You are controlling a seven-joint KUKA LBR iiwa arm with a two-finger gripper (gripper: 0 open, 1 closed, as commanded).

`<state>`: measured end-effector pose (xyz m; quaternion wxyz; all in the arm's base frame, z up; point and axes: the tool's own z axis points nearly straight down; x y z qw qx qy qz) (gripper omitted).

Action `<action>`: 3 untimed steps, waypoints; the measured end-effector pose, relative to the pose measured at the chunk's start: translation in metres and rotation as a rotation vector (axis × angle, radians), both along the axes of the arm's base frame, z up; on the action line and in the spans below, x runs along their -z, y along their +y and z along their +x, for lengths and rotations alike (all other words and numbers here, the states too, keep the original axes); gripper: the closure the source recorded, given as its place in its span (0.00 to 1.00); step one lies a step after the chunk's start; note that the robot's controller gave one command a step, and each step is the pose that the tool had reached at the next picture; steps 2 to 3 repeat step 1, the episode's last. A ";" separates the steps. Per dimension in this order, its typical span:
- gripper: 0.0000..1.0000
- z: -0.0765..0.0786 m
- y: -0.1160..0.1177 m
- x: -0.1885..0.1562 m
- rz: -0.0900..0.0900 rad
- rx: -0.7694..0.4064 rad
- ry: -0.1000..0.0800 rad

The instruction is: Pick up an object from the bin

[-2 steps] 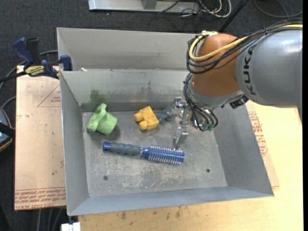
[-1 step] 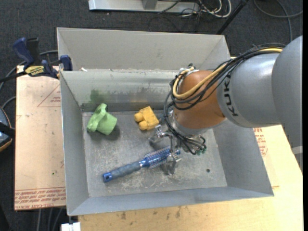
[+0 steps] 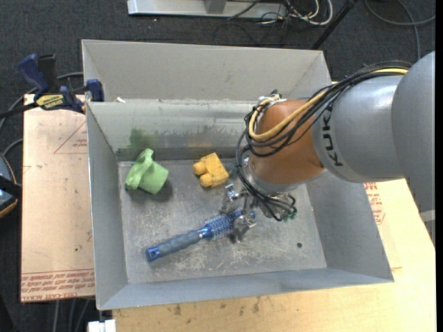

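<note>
— Where is your claw?

— My claw [image 3: 237,221] hangs low over the floor of the bin [image 3: 105,206], a little right of its middle, under the orange cover [image 3: 284,144] on my wrist.

— What lies nearest it?

— 1 blue brush [image 3: 181,241], long, with a smooth handle and a bristly head. It lies slantwise on the floor. The handle end points toward the near left corner, and the bristly head comes right up to my claw and seems to touch it.

— Do you hold it?

— I cannot tell, nor whether the claw stands wide or narrow.

— Anything else?

— 2 things by the far wall. A yellow lump [image 3: 210,169] sits near my claw, up and to its left. A green lump [image 3: 146,174] lies farther left, well apart from the brush.
</note>
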<state>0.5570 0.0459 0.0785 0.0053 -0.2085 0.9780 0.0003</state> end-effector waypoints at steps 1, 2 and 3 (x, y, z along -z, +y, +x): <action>1.00 -0.014 0.002 -0.146 -0.003 -0.207 0.002; 1.00 -0.014 0.002 -0.146 -0.003 -0.207 0.002; 1.00 -0.014 0.002 -0.146 -0.003 -0.207 0.002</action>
